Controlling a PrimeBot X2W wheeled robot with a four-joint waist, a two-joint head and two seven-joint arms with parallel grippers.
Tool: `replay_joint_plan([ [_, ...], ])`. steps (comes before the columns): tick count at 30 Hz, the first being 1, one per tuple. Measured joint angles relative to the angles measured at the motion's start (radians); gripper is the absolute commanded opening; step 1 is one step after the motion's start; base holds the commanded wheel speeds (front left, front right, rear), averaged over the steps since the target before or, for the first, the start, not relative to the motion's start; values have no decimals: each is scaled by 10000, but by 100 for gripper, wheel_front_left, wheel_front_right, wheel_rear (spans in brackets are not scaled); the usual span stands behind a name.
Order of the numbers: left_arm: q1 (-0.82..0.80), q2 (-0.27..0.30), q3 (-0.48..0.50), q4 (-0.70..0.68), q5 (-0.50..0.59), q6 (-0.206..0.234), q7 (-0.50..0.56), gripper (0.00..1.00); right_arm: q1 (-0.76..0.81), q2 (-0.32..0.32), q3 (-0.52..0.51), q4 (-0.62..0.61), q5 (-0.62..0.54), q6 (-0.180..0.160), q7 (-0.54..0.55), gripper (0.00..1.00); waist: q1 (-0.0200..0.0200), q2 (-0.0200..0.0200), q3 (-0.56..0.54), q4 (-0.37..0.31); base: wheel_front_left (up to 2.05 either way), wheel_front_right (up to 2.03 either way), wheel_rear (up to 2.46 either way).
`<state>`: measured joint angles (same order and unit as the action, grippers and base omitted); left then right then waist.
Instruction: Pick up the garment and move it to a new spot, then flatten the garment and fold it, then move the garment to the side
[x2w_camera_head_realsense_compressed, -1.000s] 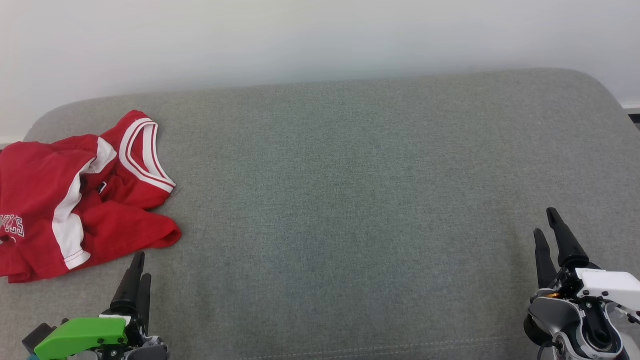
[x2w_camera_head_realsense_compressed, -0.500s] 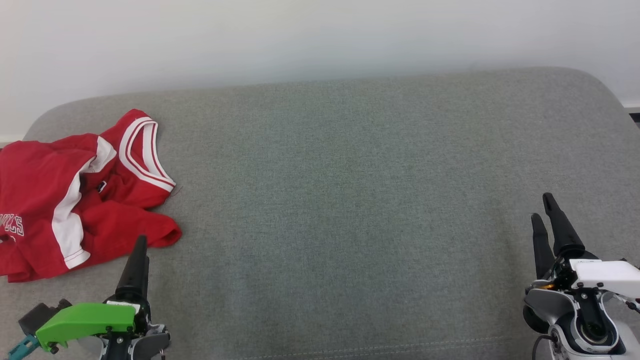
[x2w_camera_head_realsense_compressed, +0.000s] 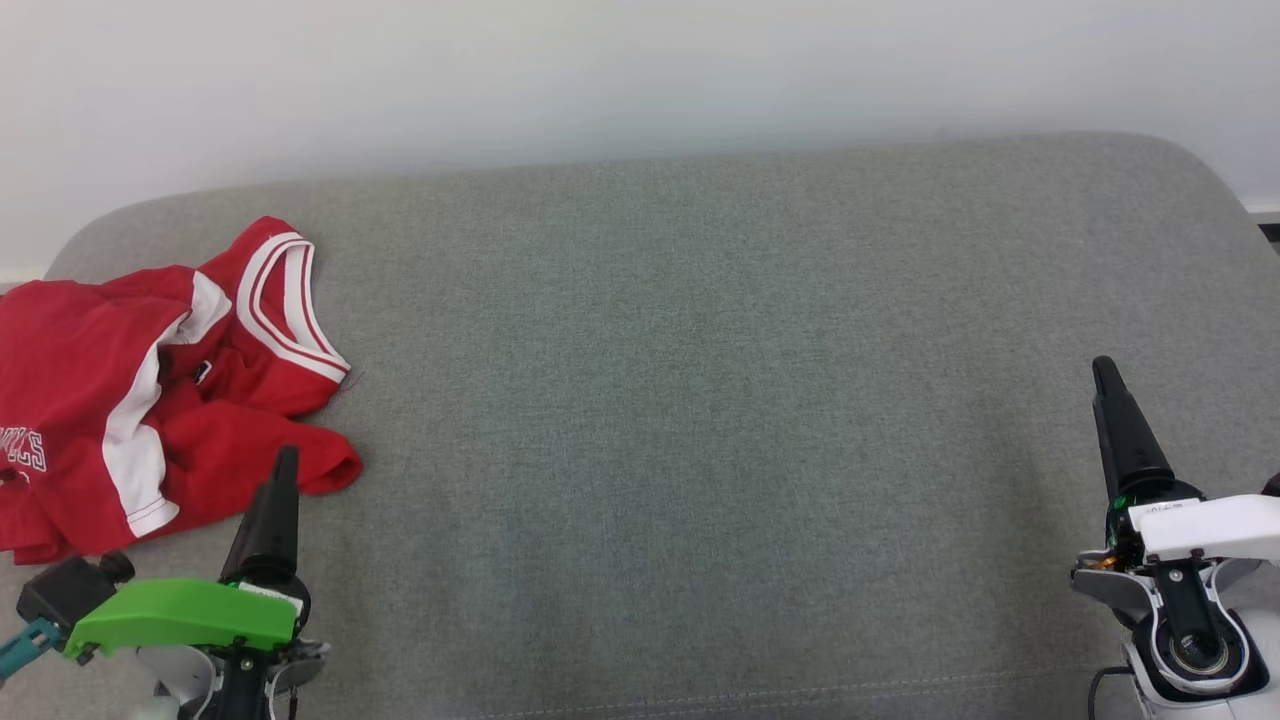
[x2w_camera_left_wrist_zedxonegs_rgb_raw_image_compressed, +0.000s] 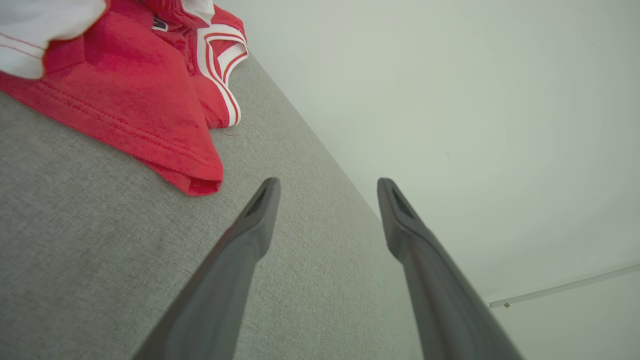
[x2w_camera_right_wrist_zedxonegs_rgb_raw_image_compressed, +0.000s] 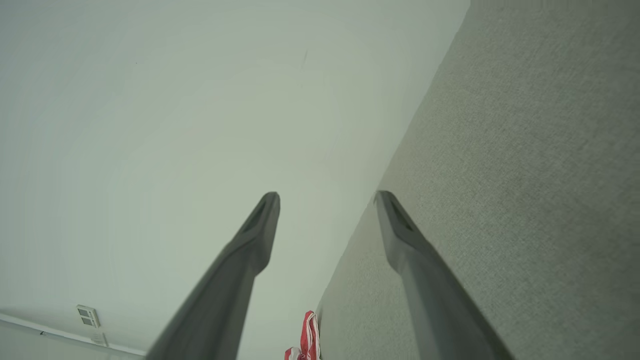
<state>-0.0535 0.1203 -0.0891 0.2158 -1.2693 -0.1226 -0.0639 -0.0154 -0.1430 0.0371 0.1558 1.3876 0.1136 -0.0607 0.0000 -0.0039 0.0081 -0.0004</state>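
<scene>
A crumpled red garment (x2w_camera_head_realsense_compressed: 150, 400) with white stripes and a white-trimmed collar lies at the far left of the grey cushion (x2w_camera_head_realsense_compressed: 700, 400). My left gripper (x2w_camera_head_realsense_compressed: 287, 455) rises at the lower left, its tips overlapping the garment's lower right fold in the head view, not touching it. In the left wrist view the garment (x2w_camera_left_wrist_zedxonegs_rgb_raw_image_compressed: 125, 90) lies up and left of the open left gripper (x2w_camera_left_wrist_zedxonegs_rgb_raw_image_compressed: 327, 185), which holds nothing. My right gripper (x2w_camera_head_realsense_compressed: 1103, 368) stands at the lower right, far from the cloth. Its own view shows the right gripper (x2w_camera_right_wrist_zedxonegs_rgb_raw_image_compressed: 326, 197) open and a sliver of the garment (x2w_camera_right_wrist_zedxonegs_rgb_raw_image_compressed: 307, 340) far off.
A pale wall (x2w_camera_head_realsense_compressed: 600, 80) runs behind the cushion's rounded back edge. Broad bare grey fabric stretches between the two grippers. A stitched seam (x2w_camera_head_realsense_compressed: 750, 690) runs along the cushion's near edge.
Both grippers have advanced up the head view, and each has turned so its two fingers now line up. The left tips have come close to the garment's lower fold. The garment lies as before.
</scene>
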Motion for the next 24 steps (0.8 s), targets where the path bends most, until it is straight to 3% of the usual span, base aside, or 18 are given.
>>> replay_joint_plan([
  [16, -120, 326, -575, -357, 3367, 470, -443, 100, -13, -838, 865, -155, -3651, -12, -508, 100, 0, 0, 43, -39, 0, 0, 0],
  [24, -133, 295, -744, -541, 4637, 759, -711, 100, -174, -926, 1099, -247, -5133, -360, -725, 100, 0, 0, 48, -36, 0, 0, 0],
])
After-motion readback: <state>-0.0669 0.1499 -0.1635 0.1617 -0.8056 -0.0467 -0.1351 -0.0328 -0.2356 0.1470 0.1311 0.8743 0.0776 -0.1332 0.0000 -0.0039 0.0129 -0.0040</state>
